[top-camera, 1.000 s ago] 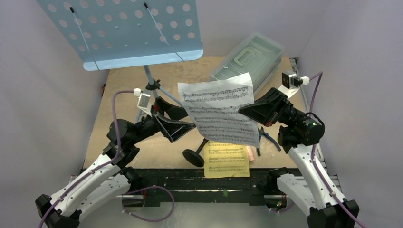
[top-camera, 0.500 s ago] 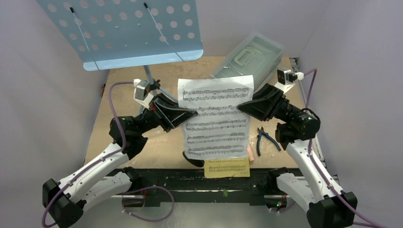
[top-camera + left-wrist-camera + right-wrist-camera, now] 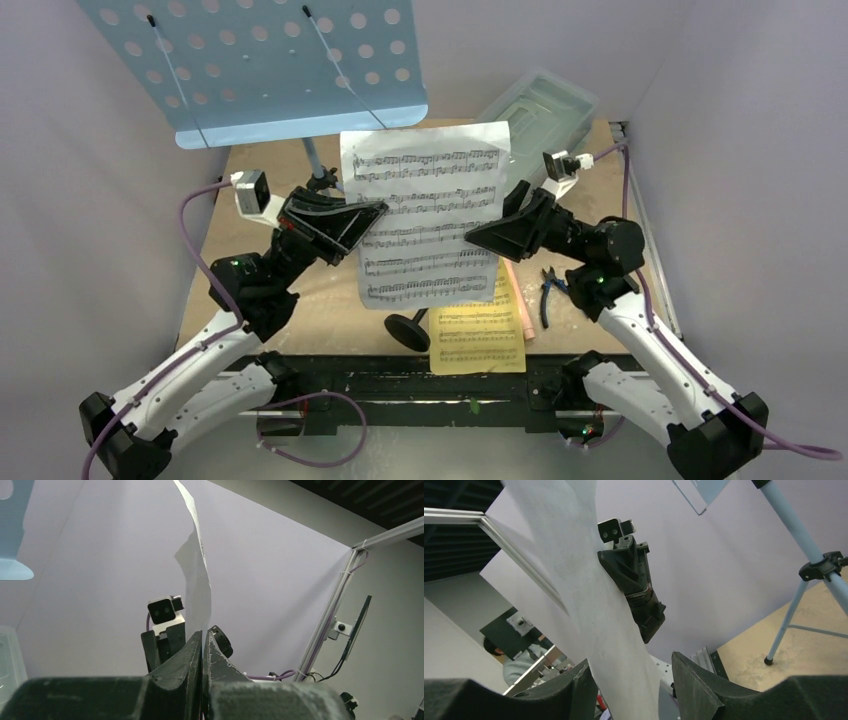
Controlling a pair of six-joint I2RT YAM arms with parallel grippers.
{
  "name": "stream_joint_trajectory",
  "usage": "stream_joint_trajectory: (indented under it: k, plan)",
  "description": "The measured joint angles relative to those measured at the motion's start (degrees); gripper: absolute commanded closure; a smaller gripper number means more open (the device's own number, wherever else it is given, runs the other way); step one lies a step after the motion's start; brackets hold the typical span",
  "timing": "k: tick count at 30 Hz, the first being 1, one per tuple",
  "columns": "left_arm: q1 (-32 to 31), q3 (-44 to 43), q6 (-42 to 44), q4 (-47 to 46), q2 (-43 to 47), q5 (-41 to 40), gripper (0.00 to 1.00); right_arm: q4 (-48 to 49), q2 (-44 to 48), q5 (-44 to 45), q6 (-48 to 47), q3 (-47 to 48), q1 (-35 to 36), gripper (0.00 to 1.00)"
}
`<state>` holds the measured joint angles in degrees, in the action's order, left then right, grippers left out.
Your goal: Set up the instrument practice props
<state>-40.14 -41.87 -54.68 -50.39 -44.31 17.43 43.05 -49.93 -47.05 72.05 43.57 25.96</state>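
Observation:
A white music sheet [image 3: 425, 215] hangs upright in the air over the middle of the table. My left gripper [image 3: 377, 214] is shut on the sheet's left edge; in the left wrist view the white music sheet [image 3: 196, 582] rises from my pinched left gripper [image 3: 203, 636]. My right gripper [image 3: 478, 236] stands open, and the paper [image 3: 584, 590] passes loosely between the jaws of the right gripper [image 3: 631, 672]. The light blue music stand [image 3: 260, 65] is at the back left. On the table lie a yellow sheet [image 3: 478, 335], the black mic stand [image 3: 408, 330] and a thin pink stick.
A clear lidded box [image 3: 545, 105] sits at the back right. Blue-handled pliers [image 3: 550, 290] lie beside my right arm. The stand's pole and tripod legs [image 3: 318, 170] rise just behind my left gripper. Purple walls close in both sides.
My left gripper has shut on the white sheet's left edge and my right gripper has opened off it. The sheet has risen and shifted left and back, toward the stand.

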Motion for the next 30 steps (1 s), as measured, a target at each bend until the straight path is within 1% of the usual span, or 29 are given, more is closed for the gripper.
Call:
stream_joint_trajectory:
  k: [2,3,4,5,6,7,8,9,10,11,14,17,19,21,23,25,28,30]
  plan:
    - [0.0,0.0,0.0,-0.2,-1.2,-0.7,1.00,-1.0,-1.0,0.2,-1.3,0.4,0.7,0.59]
    - [0.0,0.0,0.0,-0.2,-1.7,-1.0,1.00,-1.4,-1.2,0.4,-1.9,0.6,0.7,0.70]
    - [0.0,0.0,0.0,-0.3,-2.0,-1.2,1.00,-1.7,-1.4,0.6,-2.5,0.9,0.7,0.83]
    - [0.0,-0.2,0.1,0.0,-2.1,-1.2,0.97,-1.9,-1.5,0.9,-3.0,1.4,0.7,0.96]
    - [0.0,-0.8,0.3,1.0,-2.2,-1.2,0.85,-2.0,-1.6,1.1,-3.4,2.0,0.7,1.00]
    - [0.0,-1.8,0.9,2.4,-2.3,-1.3,0.73,-2.1,-1.8,1.2,-3.9,2.7,0.7,1.00]
    - [0.0,-3.0,1.8,4.7,-2.3,-1.4,0.58,-2.6,-2.0,1.4,-4.3,3.9,0.7,1.00]
    - [0.0,-5.5,3.3,9.3,-2.3,-1.9,0.45,-3.6,-2.5,1.6,-5.1,5.7,0.7,1.00]
    - [0.0,-8.3,5.2,14.3,-2.3,-2.8,0.37,-5.7,-3.2,1.9,-6.8,8.3,0.7,1.00]
    - [0.0,-11.3,7.1,19.7,-2.3,-3.9,0.31,-7.6,-3.9,2.5,-8.6,10.9,0.7,1.00]
    - [0.0,-23.2,15.1,37.7,-2.3,-9.8,0.27,-12.6,-7.5,4.2,-14.3,22.1,0.7,1.00]
    - [0.0,-32.3,23.2,51.8,-1.5,-16.8,0.23,-11.7,-11.1,5.4,-17.1,31.1,0.9,1.00]
    - [0.0,-37.0,28.3,59.5,-0.7,-21.5,0.20,-10.4,-14.3,5.6,-18.0,36.9,1.2,1.00]
    - [0.0,-40.3,32.0,65.1,0.6,-26.1,0.16,-9.7,-18.1,5.6,-18.8,42.8,1.7,1.00]
    - [0.0,-43.7,34.7,69.6,1.2,-31.2,0.16,-10.6,-21.9,5.7,-20.1,48.1,2.1,1.00]
    - [0.0,-47.6,36.3,73.8,0.3,-35.0,0.16,-14.2,-26.3,6.3,-22.6,54.9,2.3,1.00]
    - [0.0,-56.2,37.8,79.3,-4.8,-38.1,0.16,-25.2,-32.8,8.0,-29.5,66.8,2.3,1.00]
    - [0.0,-58.8,37.8,80.4,-8.1,-38.7,0.16,-30.7,-35.0,9.4,-33.8,71.3,2.3,1.00]
